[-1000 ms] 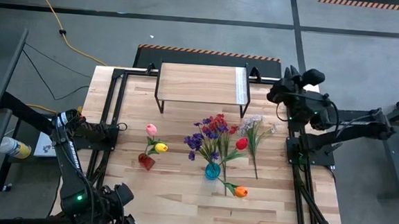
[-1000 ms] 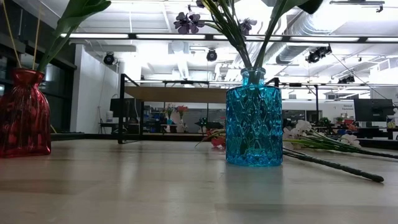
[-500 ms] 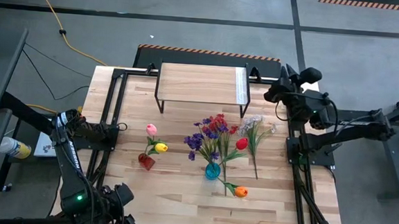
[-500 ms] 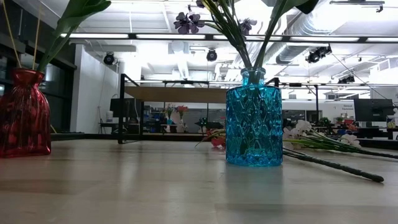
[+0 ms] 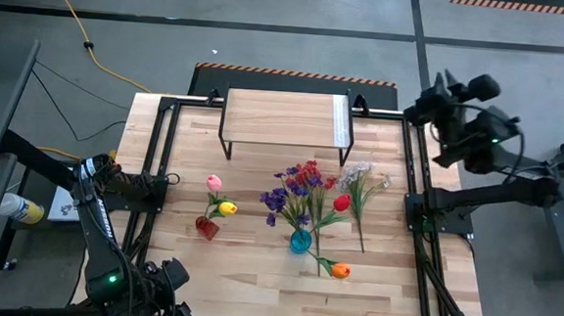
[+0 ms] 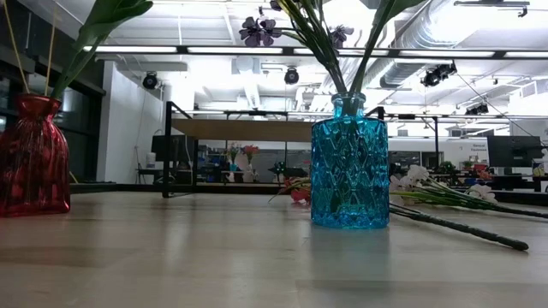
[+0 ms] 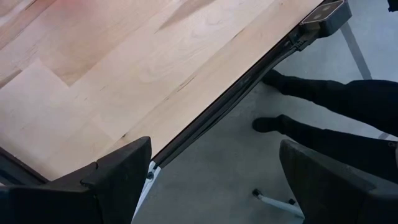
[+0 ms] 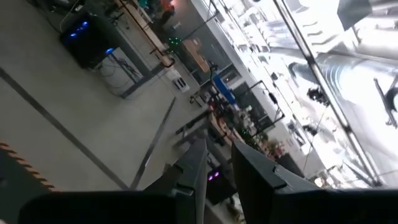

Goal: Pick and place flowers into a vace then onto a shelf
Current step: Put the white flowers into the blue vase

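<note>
A blue vase (image 5: pixel 300 241) (image 6: pixel 348 162) stands on the table, holding purple sprays, an orange tulip and a red tulip. A red vase (image 5: pixel 206 228) (image 6: pixel 32 158) to its left holds a pink and a yellow tulip. A red cluster (image 5: pixel 338 270) and a whitish-lavender spray (image 5: pixel 363 181) lie flat on the table. The shelf (image 5: pixel 284 119) stands at the far edge. My right gripper (image 5: pixel 425 103) (image 8: pixel 217 163) is raised off the table's far right corner, slightly open and empty. My left gripper (image 5: pixel 171 287) (image 7: pixel 224 186) hangs open over the near left corner.
Black frame rails (image 5: pixel 413 186) run along both sides of the table. A person's dark legs and shoes (image 7: pixel 323 106) stand on the floor just past the table edge by my left gripper. Bare wood lies between the vases and the near edge.
My right gripper has risen and swung away from the table, toward the right and far side, turning a little as it went. Its fingers stay slightly open. The vases, the flowers and my left arm have not moved.
</note>
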Motion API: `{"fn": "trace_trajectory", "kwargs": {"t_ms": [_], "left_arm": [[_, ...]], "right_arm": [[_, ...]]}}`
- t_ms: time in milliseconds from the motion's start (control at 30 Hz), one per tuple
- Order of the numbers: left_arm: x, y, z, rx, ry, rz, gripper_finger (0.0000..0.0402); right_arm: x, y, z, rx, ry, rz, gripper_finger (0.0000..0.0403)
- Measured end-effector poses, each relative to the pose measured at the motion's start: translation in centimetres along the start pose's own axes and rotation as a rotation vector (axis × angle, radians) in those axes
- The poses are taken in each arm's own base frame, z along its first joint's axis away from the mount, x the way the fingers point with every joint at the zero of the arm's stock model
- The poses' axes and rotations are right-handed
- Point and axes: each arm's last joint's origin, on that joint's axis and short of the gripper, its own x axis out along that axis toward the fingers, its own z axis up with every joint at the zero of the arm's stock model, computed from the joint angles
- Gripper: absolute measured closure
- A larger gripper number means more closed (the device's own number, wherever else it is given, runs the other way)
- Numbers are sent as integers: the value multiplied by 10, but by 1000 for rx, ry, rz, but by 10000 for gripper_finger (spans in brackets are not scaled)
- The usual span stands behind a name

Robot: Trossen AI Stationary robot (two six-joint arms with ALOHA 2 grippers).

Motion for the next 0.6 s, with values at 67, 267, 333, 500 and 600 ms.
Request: {"fn": "trace_trajectory", "kwargs": {"t_ms": [67, 267, 333, 500, 600], "left_arm": [[0, 0, 0, 0, 0, 0, 16], [0, 0, 0, 0, -3, 0, 16], [0, 0, 0, 0, -3, 0, 16], [0, 0, 0, 0, -3, -1, 16], [0, 0, 0, 0, -3, -1, 16]], "right_arm": [[0, -9, 3, -19, -33, 9, 336], [1, -28, 19, -22, -98, 17, 336], [1, -34, 26, -38, -103, 17, 336], [2, -45, 38, -112, -90, 34, 336], [0, -49, 43, -119, -106, 64, 336]]}}
